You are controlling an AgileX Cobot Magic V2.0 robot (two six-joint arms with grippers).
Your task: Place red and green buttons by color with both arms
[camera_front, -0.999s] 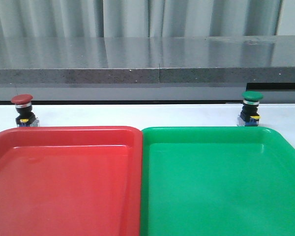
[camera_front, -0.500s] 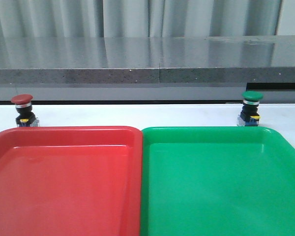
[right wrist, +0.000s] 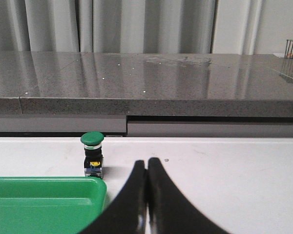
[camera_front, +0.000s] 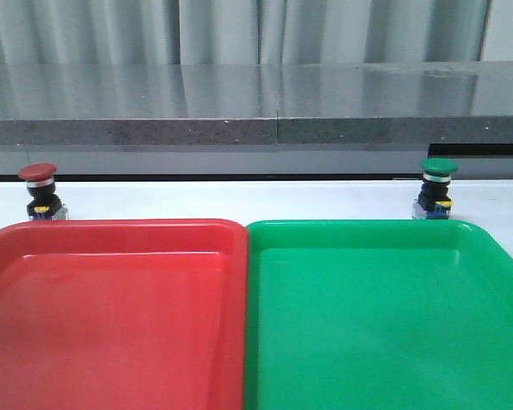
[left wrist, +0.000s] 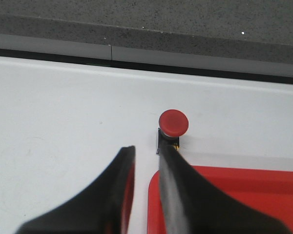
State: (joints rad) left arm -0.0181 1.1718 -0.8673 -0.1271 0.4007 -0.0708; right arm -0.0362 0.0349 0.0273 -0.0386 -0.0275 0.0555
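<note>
Red button (camera_front: 39,190) upright, green button (camera_front: 436,189) upright

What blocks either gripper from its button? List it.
Nothing visible does. Bare white table lies between the left gripper and the red button, and between the right gripper and the green button. Both buttons stand just behind their trays' far rims.

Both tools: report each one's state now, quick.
Left tool: slightly open, holding nothing; red button sits beyond its tips.
Right tool: closed, empty; green button stands apart.
</note>
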